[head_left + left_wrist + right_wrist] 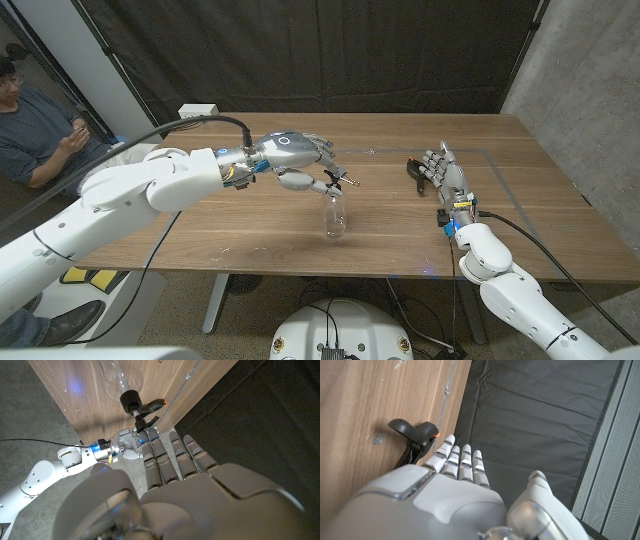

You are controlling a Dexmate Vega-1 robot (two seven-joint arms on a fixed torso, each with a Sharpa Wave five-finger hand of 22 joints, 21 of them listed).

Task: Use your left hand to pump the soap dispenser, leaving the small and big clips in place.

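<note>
**A:** Starting nearest the robot, how far along does this look?

**B:** Early, I'd judge. The clear soap dispenser stands upright near the front edge of the wooden table, about six o'clock of table centre. The left hand hovers just above and to its ten o'clock, fingers spread and holding nothing. I can't tell whether a fingertip touches the black pump head. The head looks raised, so the press itself still seems ahead.

**A:** Anything in the bottle?

**B:** It looks see-through with nothing obviously in it; a low level of clear soap could hide from me.

**A:** And the right side?

**B:** The right hand stands on its edge at three o'clock, fingers straight and apart, gripping nothing.

**A:** The clips?

**B:** A big black clip lies just past the right hand's fingertips, untouched. It has an orange tip; I can't see a smaller one.
</note>
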